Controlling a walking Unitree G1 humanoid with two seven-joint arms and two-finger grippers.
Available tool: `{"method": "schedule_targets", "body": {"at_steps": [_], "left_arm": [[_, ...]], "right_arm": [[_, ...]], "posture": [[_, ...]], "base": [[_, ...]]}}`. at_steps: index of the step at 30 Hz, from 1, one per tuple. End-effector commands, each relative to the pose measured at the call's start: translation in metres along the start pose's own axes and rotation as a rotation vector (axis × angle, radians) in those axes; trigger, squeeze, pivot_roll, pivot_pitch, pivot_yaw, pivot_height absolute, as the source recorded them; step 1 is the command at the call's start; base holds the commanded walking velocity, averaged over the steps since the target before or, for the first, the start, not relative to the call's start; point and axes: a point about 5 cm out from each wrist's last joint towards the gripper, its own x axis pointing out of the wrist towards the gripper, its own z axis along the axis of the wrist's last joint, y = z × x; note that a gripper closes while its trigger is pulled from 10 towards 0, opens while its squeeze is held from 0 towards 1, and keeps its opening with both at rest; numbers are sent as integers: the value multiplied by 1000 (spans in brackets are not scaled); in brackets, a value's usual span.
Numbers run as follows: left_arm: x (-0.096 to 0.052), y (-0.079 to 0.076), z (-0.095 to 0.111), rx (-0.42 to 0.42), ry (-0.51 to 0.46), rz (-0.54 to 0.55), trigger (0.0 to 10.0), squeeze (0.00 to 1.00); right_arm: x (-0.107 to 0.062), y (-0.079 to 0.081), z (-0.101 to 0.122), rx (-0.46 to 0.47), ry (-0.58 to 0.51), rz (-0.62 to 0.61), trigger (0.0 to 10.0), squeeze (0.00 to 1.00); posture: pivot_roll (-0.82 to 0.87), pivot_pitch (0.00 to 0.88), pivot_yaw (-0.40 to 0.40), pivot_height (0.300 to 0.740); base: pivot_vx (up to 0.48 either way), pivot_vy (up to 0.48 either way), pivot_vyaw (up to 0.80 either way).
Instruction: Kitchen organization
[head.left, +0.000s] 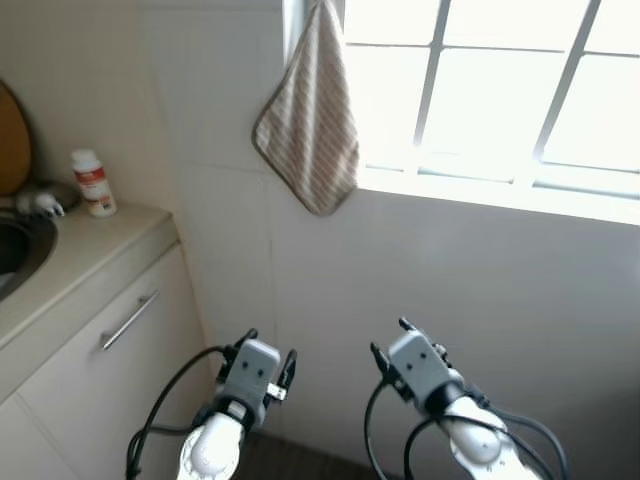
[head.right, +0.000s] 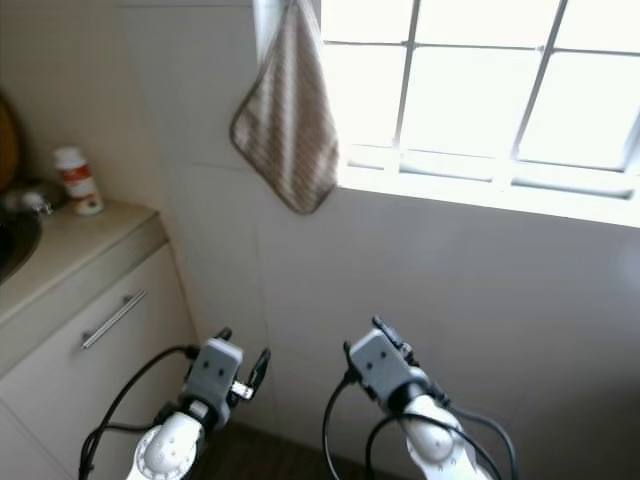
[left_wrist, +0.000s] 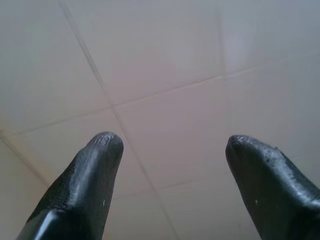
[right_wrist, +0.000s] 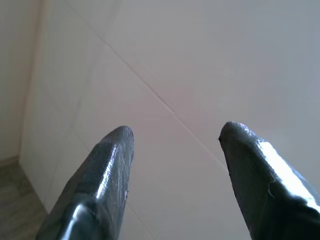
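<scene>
Striped cloth is the likeliest thing to tidy here: a beige-and-white towel (head.left: 308, 125) hangs by one corner from the edge of the window (head.left: 490, 90), draping flat against the white tiled wall (head.left: 230, 240) above both arms. It looks thin, soft and light; it will fold and slide rather than hold a shape, so a pinch on the lower hanging corner or along one side edge should do, followed by a lift upward to free the top. What it hangs on is hidden in the glare, so I cannot say whether that is a hook or a nail.

Both arms are raised low in front of the wall, well below the towel. The left gripper (left_wrist: 167, 150) has its fingers spread apart and holds nothing, facing bare tile. The right gripper (right_wrist: 175, 140) is likewise spread and empty.

Off to the robot's left, a counter (head.left: 95, 250) carries a small white bottle (head.left: 94, 183) with a red label, standing upright near a sink (head.left: 18, 250); below is a cabinet with a metal handle (head.left: 130, 319).
</scene>
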Motion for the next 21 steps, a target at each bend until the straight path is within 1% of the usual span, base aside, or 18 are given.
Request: {"method": "schedule_targets", "body": {"at_steps": [1, 11, 17, 21], "left_arm": [[1, 2, 1, -3, -5, 1, 10000, 0], [2, 3, 1, -13, -9, 1, 10000, 0], [3, 5, 2, -34, -16, 10, 10000, 0], [3, 4, 1, -35, -9, 1, 10000, 0]], "right_arm": [[3, 2, 5, -2, -19, 3, 10000, 0], [3, 1, 4, 2, -15, -7, 10000, 0], [5, -1, 4, 7, -8, -13, 10000, 0], [5, -2, 4, 9, -7, -19, 10000, 0]], "posture": [[-42, 0, 39, 740], [-39, 0, 37, 740], [-36, 0, 31, 740], [-37, 0, 32, 740]], "base": [[0, 0, -800], [0, 0, -800], [0, 0, -800], [0, 379, -800]]}}
